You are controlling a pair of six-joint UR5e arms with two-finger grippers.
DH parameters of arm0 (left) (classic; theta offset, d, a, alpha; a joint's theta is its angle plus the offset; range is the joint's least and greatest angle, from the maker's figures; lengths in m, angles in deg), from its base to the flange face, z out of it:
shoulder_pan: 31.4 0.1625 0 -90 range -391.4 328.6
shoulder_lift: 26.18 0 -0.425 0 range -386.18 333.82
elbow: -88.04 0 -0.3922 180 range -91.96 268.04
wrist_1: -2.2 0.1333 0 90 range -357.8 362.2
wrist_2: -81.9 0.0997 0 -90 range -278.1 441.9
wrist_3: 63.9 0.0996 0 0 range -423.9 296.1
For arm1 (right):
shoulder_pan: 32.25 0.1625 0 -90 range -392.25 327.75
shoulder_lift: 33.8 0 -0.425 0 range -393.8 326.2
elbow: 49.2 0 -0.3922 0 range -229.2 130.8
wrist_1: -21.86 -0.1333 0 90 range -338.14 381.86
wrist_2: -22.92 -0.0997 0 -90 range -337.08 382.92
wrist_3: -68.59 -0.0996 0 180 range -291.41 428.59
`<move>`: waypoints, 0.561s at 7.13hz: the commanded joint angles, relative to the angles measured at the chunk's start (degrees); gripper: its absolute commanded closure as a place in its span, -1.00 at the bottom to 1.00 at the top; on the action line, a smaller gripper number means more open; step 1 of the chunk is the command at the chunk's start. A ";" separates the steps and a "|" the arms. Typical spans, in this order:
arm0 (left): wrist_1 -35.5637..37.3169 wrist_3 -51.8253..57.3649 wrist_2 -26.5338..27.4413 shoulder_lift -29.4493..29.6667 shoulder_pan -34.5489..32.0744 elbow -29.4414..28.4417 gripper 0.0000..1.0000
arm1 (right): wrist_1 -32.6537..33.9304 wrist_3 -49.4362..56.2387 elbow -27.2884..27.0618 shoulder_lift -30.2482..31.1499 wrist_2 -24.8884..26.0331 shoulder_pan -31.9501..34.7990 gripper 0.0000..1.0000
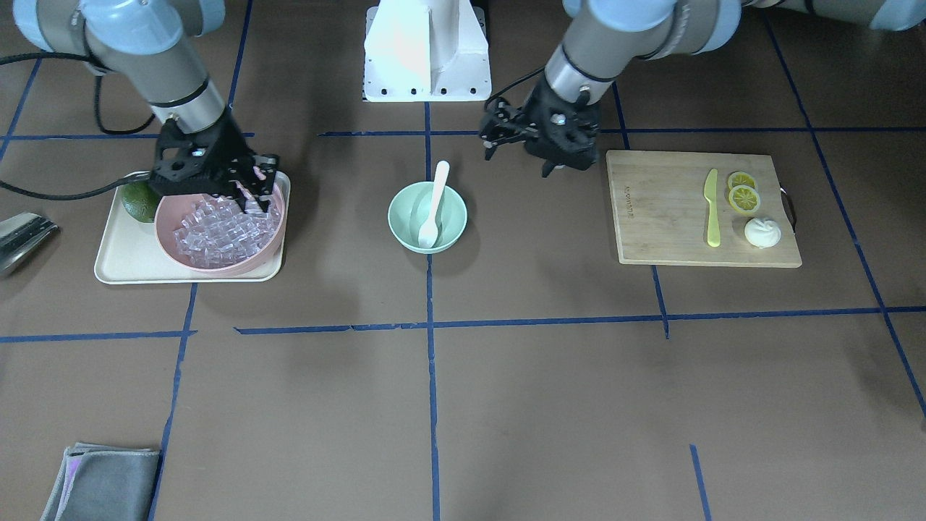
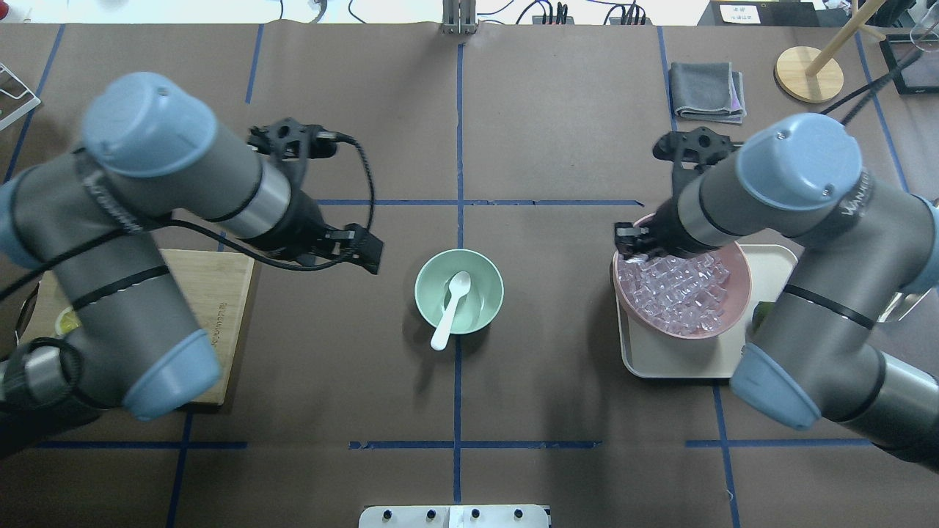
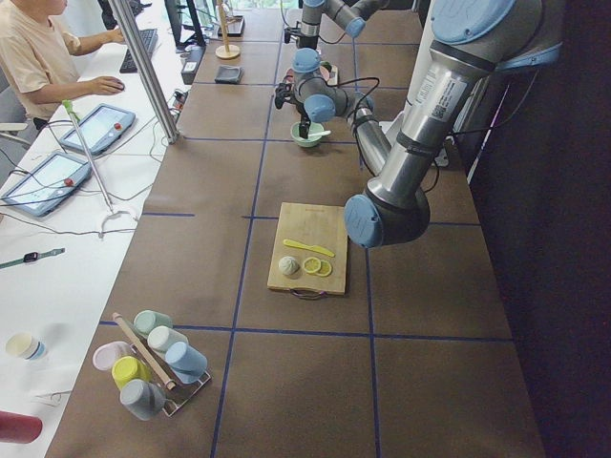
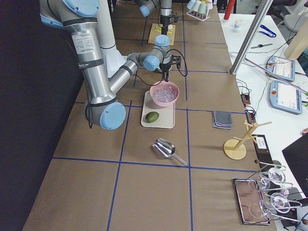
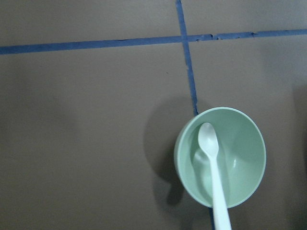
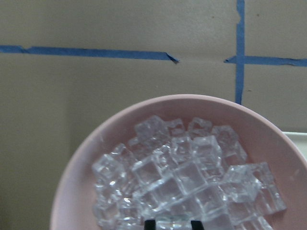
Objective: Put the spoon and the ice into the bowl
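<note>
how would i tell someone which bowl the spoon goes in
Find the blue tape line down the table's middle; the mint-green bowl sits there alone, white spoon leaning inside. The pink bowl is larger, full of ice cubes, on a tray.

A brown table [image 1: 550, 405] crossed by blue tape lines [image 1: 432, 405]; a white desk [image 3: 57, 248] runs alongside.

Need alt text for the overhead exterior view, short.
A small white plastic spoon rests in a small mint-green bowl at table centre, handle over the rim. The right gripper lifts an ice cube from a pink bowl of clear ice cubes on a cream tray; the left gripper hangs beside the green bowl.
</note>
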 commanded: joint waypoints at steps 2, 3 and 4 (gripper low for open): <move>0.04 8.79 -0.06 -15.21 -3.26 9.72 -0.98 | -0.30 -16.45 10.21 -15.09 3.97 -8.31 0.99; 0.04 8.80 0.03 -15.42 -3.27 9.92 -0.98 | -0.30 -18.66 14.61 -19.23 6.78 -9.64 0.98; 0.12 8.71 0.03 -15.34 -3.09 9.83 -0.98 | -1.17 -18.76 16.65 -19.97 7.67 -10.70 0.86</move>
